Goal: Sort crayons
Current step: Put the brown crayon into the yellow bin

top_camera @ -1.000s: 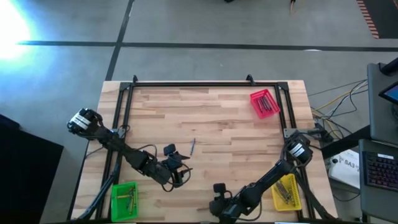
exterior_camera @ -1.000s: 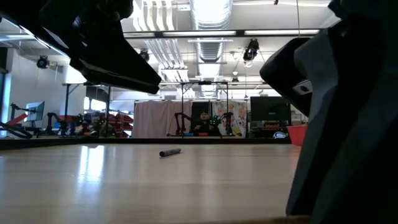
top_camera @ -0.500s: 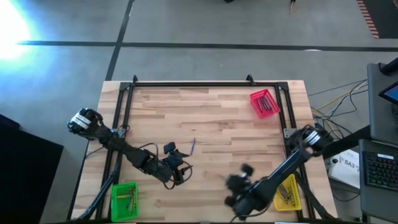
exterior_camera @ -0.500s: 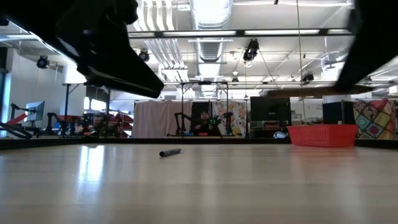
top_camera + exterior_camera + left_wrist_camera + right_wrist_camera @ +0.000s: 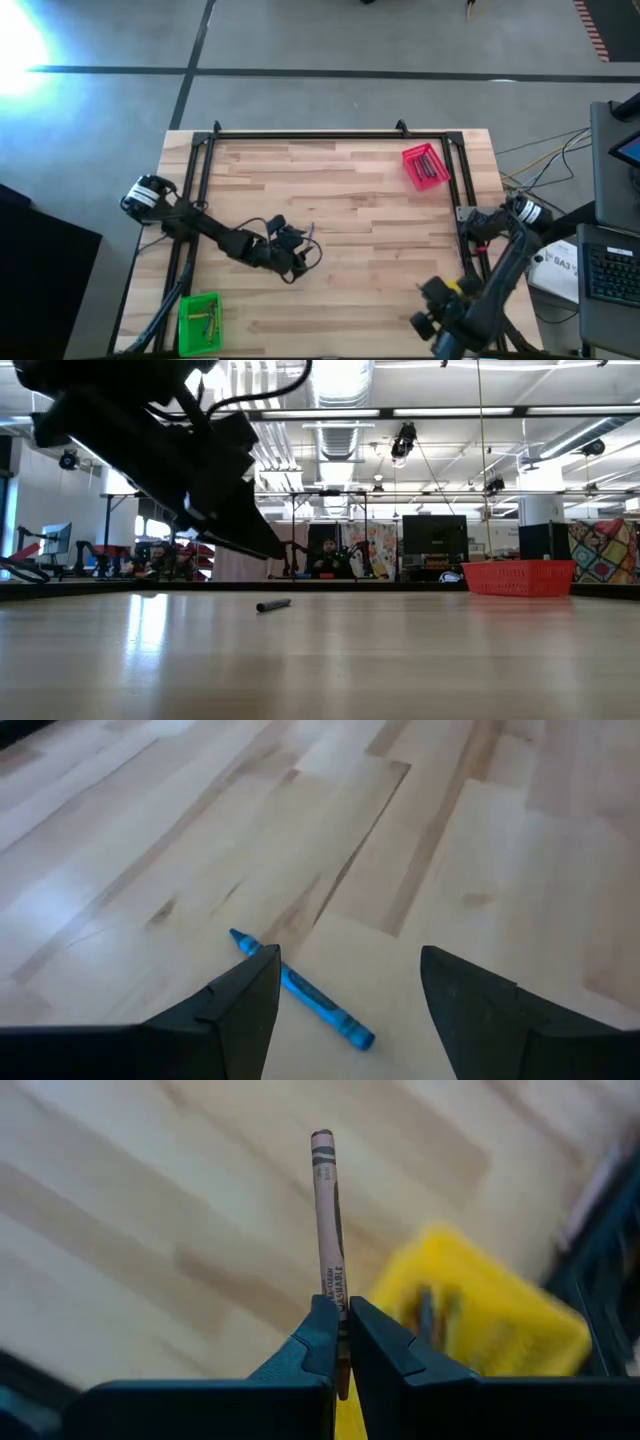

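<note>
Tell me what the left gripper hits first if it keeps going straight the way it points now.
Probably the thin blue crayon lying on the wooden table. The open left gripper points down at it, and one finger already overlaps the crayon near its tip in the wrist view. Depth is unclear, so bare wood might come first.

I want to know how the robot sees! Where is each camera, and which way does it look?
High view: above the table, looking straight down; both arms show.
Low view: at table-top height, looking across into the room; the left arm shows above.
Left wrist view: on the left arm, looking past its open left gripper at the blue crayon.
Right wrist view: on the right arm; the right gripper pinches a brown crayon near the yellow tray.
Shared: high, low and left wrist views all show the blue crayon.
</note>
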